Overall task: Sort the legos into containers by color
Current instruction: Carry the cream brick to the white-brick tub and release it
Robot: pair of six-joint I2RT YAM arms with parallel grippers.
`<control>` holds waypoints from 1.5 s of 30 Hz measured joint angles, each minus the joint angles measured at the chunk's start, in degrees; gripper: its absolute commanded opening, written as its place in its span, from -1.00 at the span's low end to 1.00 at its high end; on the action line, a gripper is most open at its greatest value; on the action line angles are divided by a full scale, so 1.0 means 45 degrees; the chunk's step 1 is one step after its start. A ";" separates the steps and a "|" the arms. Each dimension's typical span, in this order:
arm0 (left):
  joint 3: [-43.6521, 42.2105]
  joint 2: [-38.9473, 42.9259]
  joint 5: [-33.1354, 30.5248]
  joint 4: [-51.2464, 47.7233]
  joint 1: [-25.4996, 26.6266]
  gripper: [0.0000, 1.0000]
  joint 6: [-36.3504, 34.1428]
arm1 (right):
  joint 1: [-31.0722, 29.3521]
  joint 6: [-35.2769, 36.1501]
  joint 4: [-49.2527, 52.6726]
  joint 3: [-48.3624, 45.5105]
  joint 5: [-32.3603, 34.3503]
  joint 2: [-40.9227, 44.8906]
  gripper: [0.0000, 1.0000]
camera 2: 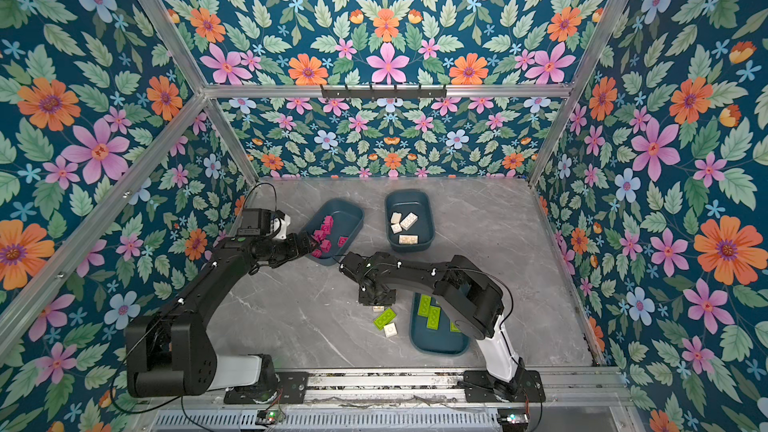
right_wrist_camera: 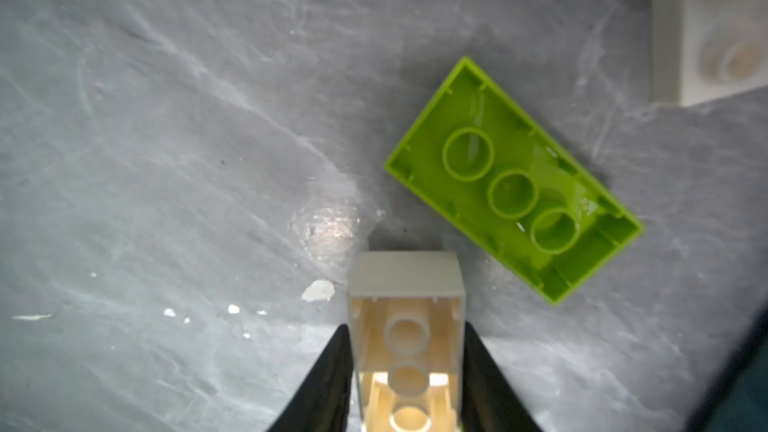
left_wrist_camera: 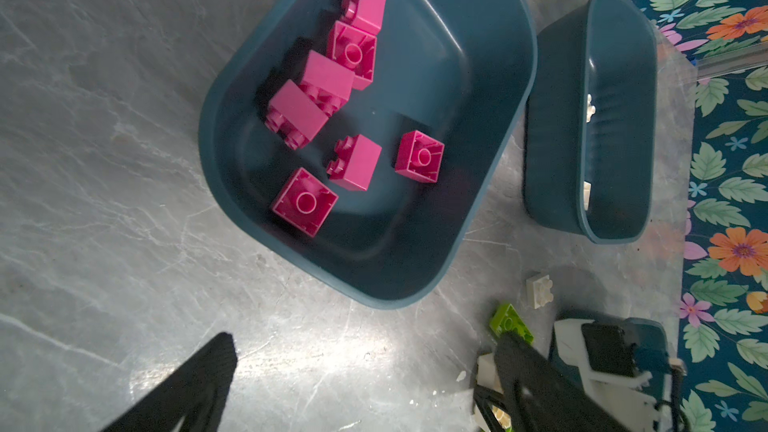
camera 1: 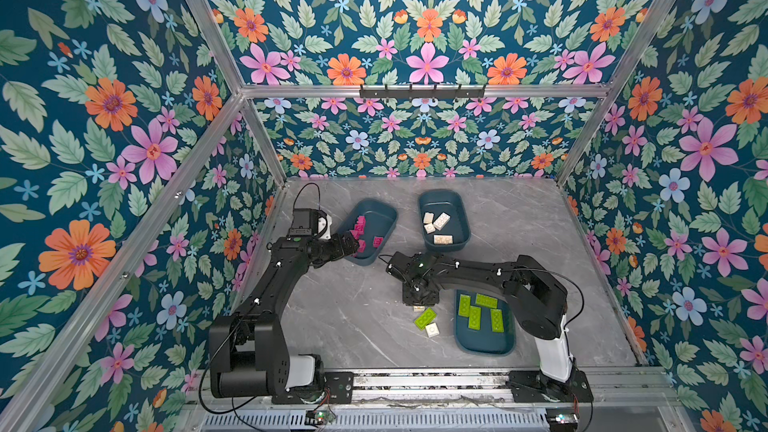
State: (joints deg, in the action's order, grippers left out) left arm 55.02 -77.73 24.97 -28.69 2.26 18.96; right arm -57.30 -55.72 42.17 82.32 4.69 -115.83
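The right gripper [right_wrist_camera: 406,328] clamps the cream brick [right_wrist_camera: 405,280] across its short width, and the brick's long axis runs straight out between the fingers. The tub holding cream bricks [camera 1: 453,205] sits well apart, beyond the pincer on the side away from its arm's base.

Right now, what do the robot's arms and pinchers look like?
The left arm and right arm are chunky matte black, each with a white section near the base, a small green light, thin black cables and little white clips. The left gripper and right gripper each have two slim, black, tapering fingers.
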 measured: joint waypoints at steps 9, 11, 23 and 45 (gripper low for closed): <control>0.0359 0.0010 0.0058 -0.0233 0.0000 1.00 -0.0248 | 0.0189 0.0505 0.0117 0.0311 0.0374 0.0860 -0.43; 0.0525 0.0083 0.0141 -0.0325 0.0000 1.00 -0.0248 | 0.0491 0.0782 0.0117 0.0393 0.0481 0.1472 -0.44; 0.0884 0.0238 0.1676 0.0189 0.0112 1.00 0.0738 | 0.4158 0.2807 -0.0262 0.1545 0.0573 0.2565 -0.46; 0.1496 -0.0350 0.1763 0.0627 0.0821 1.00 0.1345 | 0.7208 0.3458 -0.0991 0.5178 -0.0724 -0.2001 0.11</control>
State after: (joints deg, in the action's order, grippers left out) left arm 61.76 -79.31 32.91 -25.87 5.96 25.02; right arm -24.86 -40.16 37.71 105.62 1.43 -124.84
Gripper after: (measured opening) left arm 0.997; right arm 0.530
